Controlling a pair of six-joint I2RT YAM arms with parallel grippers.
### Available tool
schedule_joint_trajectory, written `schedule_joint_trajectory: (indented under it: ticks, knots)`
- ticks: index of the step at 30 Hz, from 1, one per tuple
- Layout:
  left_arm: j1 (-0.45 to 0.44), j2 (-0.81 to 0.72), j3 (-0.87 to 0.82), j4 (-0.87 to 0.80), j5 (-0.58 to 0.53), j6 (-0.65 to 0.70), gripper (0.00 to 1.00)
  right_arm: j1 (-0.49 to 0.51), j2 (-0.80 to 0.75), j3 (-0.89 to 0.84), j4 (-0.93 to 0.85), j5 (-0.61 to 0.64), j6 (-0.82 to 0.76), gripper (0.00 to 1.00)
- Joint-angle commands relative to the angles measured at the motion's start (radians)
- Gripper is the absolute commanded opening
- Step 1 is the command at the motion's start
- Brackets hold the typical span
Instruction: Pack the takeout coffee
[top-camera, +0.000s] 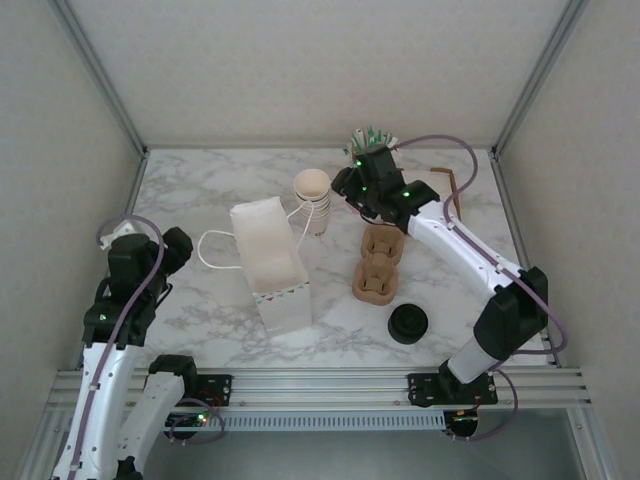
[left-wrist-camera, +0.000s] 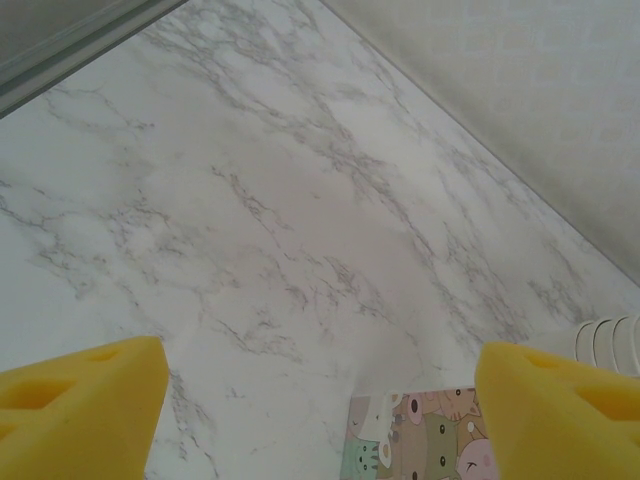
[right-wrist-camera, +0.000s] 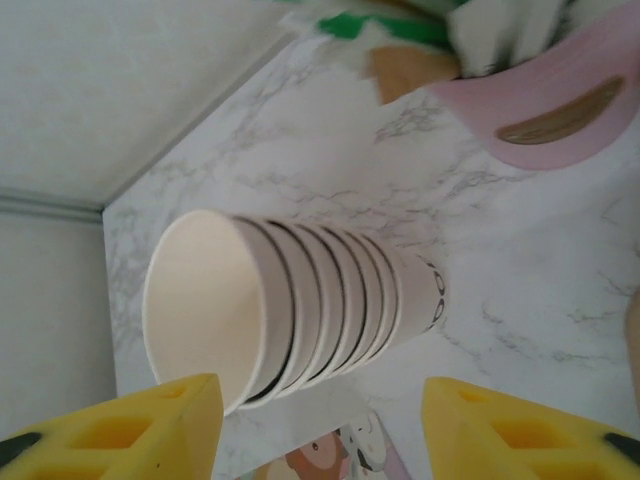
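Right of the paper bag (top-camera: 270, 265) sits the black lid (top-camera: 408, 323), while behind the bag the right end effector (right-wrist-camera: 318, 410) stands spread toward the stacked cups (right-wrist-camera: 300, 300) and the left end effector (left-wrist-camera: 320, 395) stands spread left of it.

Marble-patterned table (top-camera: 200, 190) under a white paper bag (top-camera: 272, 262), stacked cream cups (top-camera: 313, 200), brown cup carrier (top-camera: 377, 262), black lid (top-camera: 408, 323).
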Motion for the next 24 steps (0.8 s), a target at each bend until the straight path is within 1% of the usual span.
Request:
schedule_joint_trajectory:
  ticks: [1, 4, 6, 7, 13, 17, 21, 24]
  knots:
    - [0.012, 0.001, -0.007, 0.015, -0.016, -0.004, 0.80, 0.012, 0.044, 0.088, -0.008, -0.021, -0.114, 0.56]
    - [0.013, 0.001, -0.009, 0.017, -0.013, -0.007, 0.80, 0.024, 0.079, 0.127, -0.032, -0.017, -0.131, 0.54]
    - [0.013, 0.001, -0.012, 0.017, -0.012, -0.011, 0.80, 0.026, 0.093, 0.135, -0.028, -0.013, -0.136, 0.49]
    - [0.014, 0.001, -0.012, 0.018, -0.011, -0.009, 0.80, 0.027, 0.098, 0.139, -0.028, -0.011, -0.135, 0.48]
    - [0.015, 0.003, -0.013, 0.021, -0.008, -0.006, 0.80, 0.028, 0.132, 0.175, -0.022, -0.031, -0.140, 0.47]
    - [0.015, 0.007, -0.012, 0.021, -0.010, -0.009, 0.80, 0.027, 0.142, 0.185, -0.020, -0.019, -0.139, 0.47]
    - [0.015, 0.007, -0.012, 0.021, -0.010, -0.009, 0.79, 0.028, 0.153, 0.187, -0.038, 0.000, -0.115, 0.42]
    - [0.015, 0.007, -0.012, 0.021, -0.012, -0.009, 0.79, 0.028, 0.171, 0.191, -0.023, -0.014, -0.111, 0.41]
